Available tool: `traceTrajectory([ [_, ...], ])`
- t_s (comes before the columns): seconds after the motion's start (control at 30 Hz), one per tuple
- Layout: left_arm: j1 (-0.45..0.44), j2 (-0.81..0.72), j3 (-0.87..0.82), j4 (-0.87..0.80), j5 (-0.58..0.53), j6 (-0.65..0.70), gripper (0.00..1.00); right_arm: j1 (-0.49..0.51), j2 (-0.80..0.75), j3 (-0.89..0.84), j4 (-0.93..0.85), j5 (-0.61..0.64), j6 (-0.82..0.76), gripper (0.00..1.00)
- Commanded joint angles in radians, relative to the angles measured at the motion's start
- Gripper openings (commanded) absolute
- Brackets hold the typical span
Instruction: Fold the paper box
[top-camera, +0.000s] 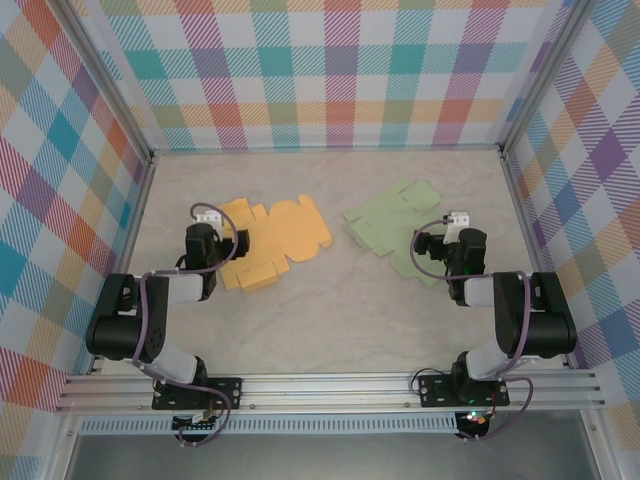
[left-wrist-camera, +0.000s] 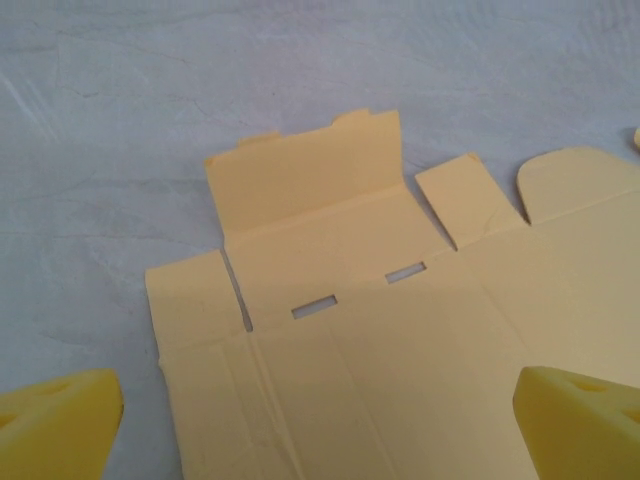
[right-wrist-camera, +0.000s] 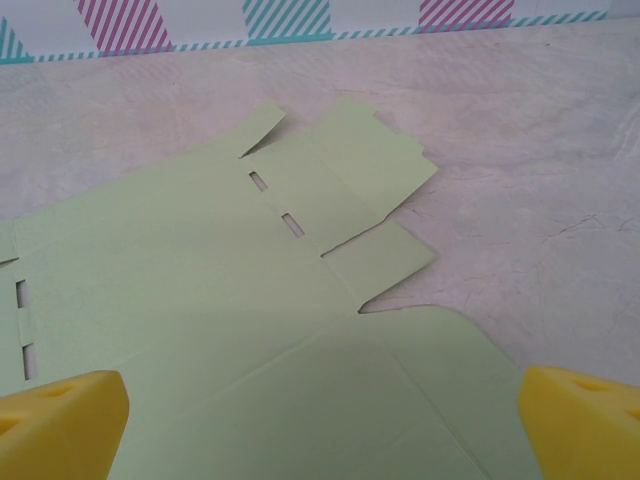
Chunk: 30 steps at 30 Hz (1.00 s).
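Observation:
A flat orange paper box blank (top-camera: 275, 238) lies left of the table's centre, its slotted panel and raised end flap (left-wrist-camera: 305, 175) showing in the left wrist view. My left gripper (top-camera: 222, 243) hovers over its left part, open, with yellow fingertips (left-wrist-camera: 60, 420) wide apart and nothing between them. A flat pale green box blank (top-camera: 395, 232) lies to the right, with flaps and slots (right-wrist-camera: 290, 222) unfolded. My right gripper (top-camera: 440, 243) hangs over its right edge, open, its yellow fingertips (right-wrist-camera: 580, 420) spread over the sheet.
The marbled tabletop (top-camera: 330, 310) is bounded by checked walls and metal posts (top-camera: 150, 160). An aluminium rail (top-camera: 330, 385) carrying both arm bases runs along the near edge. Bare surface lies between the two sheets and in front of them.

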Motion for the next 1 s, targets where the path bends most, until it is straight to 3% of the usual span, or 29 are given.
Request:
traceTrajectory([
  [0.0, -0.019, -0.099, 0.005, -0.071, -0.023, 0.016, 1.0, -0.001, -0.07, -0.002, -0.018, -0.012, -0.004, 1.0],
  [0.23, -0.047, -0.336, -0.006, -0.159, -0.043, -0.076, 1.0, -0.002, -0.283, -0.012, -0.208, 0.059, 0.035, 1.0],
  [0.43, -0.124, -0.453, 0.004, -0.289, -0.094, -0.365, 1.0, -0.001, -0.495, 0.062, -0.561, 0.163, 0.172, 1.0],
  [0.53, -0.227, -0.471, -0.011, -0.319, -0.182, -0.512, 1.0, -0.002, -0.55, 0.119, -0.754, 0.202, 0.237, 1.0],
  [0.73, -0.517, -0.338, 0.104, -0.449, -0.398, -0.703, 1.0, -0.001, -0.568, 0.204, -0.99, 0.175, 0.307, 1.0],
  [0.97, -0.693, 0.007, 0.414, -0.638, -0.461, -0.805, 0.98, -0.001, -0.577, 0.255, -1.165, 0.195, 0.33, 1.0],
])
